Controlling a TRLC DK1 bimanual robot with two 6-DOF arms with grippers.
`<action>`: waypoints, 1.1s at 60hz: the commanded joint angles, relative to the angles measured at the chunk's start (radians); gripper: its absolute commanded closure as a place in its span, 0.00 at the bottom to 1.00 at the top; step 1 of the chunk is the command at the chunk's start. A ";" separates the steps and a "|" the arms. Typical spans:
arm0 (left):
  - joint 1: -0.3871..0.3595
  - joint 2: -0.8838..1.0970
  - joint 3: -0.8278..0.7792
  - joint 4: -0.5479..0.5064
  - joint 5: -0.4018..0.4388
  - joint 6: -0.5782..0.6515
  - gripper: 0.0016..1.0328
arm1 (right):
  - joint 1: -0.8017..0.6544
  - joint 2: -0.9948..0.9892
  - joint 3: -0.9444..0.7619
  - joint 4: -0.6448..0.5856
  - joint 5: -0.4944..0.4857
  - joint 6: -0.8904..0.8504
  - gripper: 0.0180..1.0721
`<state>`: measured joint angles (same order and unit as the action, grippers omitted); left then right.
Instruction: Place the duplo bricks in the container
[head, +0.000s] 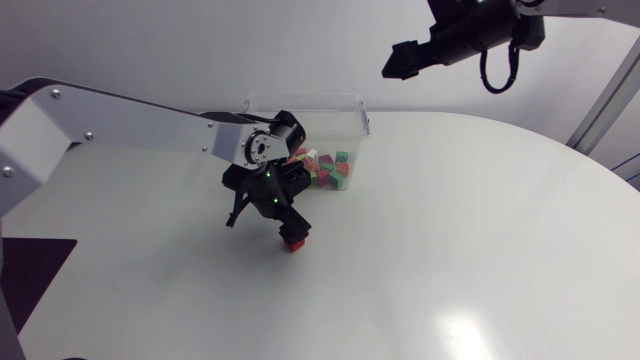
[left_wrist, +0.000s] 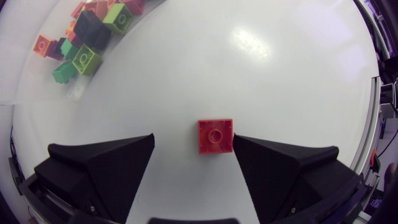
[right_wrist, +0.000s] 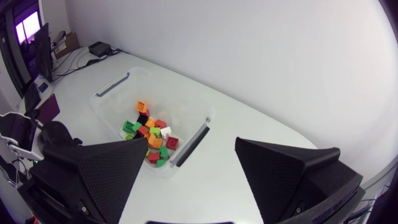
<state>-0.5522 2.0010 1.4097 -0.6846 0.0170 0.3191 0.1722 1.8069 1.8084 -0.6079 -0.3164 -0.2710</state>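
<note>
A red duplo brick (head: 293, 241) lies on the white table in front of the clear container (head: 305, 98). My left gripper (head: 285, 225) hangs right over it, open. In the left wrist view the red brick (left_wrist: 215, 135) sits between the fingers, close against one finger (left_wrist: 280, 168) and well apart from the other. Several coloured bricks (head: 325, 170) lie inside the container, also seen as a pile (left_wrist: 87, 59) ahead of the left gripper (left_wrist: 194, 146). My right gripper (head: 395, 62) is raised high to the right of the container, open and empty, looking down on the container (right_wrist: 112, 85).
The table (head: 460, 230) is bare white to the right of the brick and toward its front edge. The left arm's links (head: 130, 125) run in from the left, just beside the container's near corner.
</note>
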 joint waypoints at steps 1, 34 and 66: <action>-0.011 0.051 0.041 -0.046 -0.008 0.017 0.16 | -0.019 -0.077 -0.060 -0.006 0.000 -0.020 0.04; -0.049 0.173 0.140 -0.101 -0.029 -0.057 0.62 | -0.168 -0.615 -0.570 0.074 -0.007 -0.093 0.04; -0.025 -0.077 0.052 -0.109 -0.069 -0.071 0.70 | -0.330 -1.025 -1.066 0.343 0.020 -0.051 0.04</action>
<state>-0.5919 1.9968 1.4918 -0.7807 -0.0437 0.2619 -0.1398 0.8291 0.8124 -0.3031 -0.3046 -0.3405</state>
